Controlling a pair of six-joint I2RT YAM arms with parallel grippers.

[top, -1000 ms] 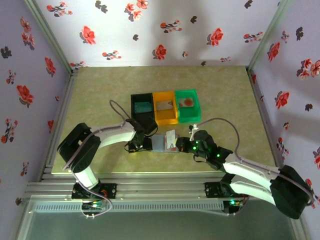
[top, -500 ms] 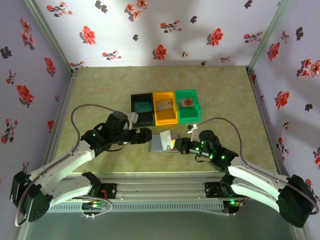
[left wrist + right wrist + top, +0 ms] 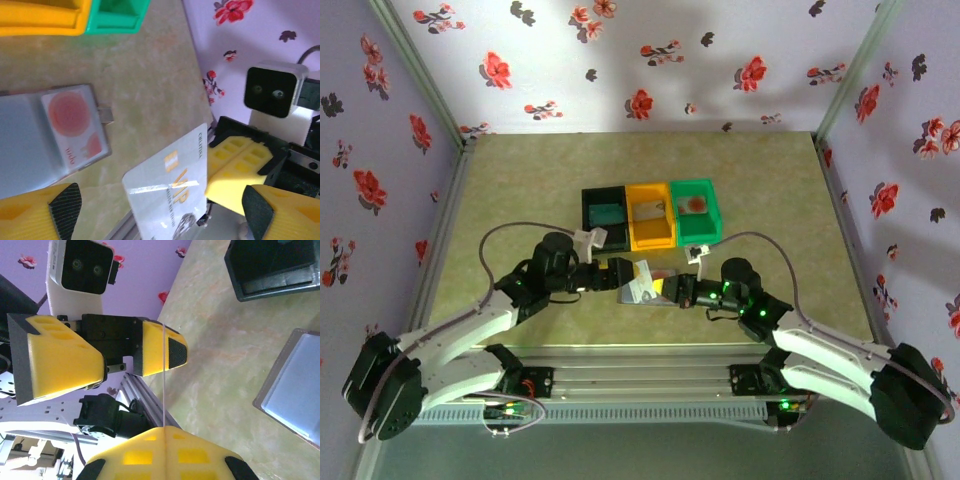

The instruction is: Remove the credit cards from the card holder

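The grey card holder (image 3: 658, 292) lies open on the table in front of the bins, and in the left wrist view the card holder (image 3: 22, 145) has a pale credit card with a red-orange blot (image 3: 74, 125) on it. My right gripper (image 3: 672, 290) (image 3: 164, 432) is shut on a white credit card (image 3: 170, 187), which it holds above the table. That card shows edge-on as a thin line (image 3: 164, 385) in the right wrist view. My left gripper (image 3: 620, 275) (image 3: 160, 215) is open, with the white card in the gap between its fingers, untouched.
Black (image 3: 605, 212), orange (image 3: 651, 212) and green (image 3: 695, 208) bins stand in a row just behind the holder, each with something small inside. The metal rail at the table's near edge (image 3: 640, 345) is clear of both grippers. Flowered walls enclose the table.
My left arm has swung in from the left and its open gripper now faces the card. My right gripper has carried the white card slightly left, off the holder.
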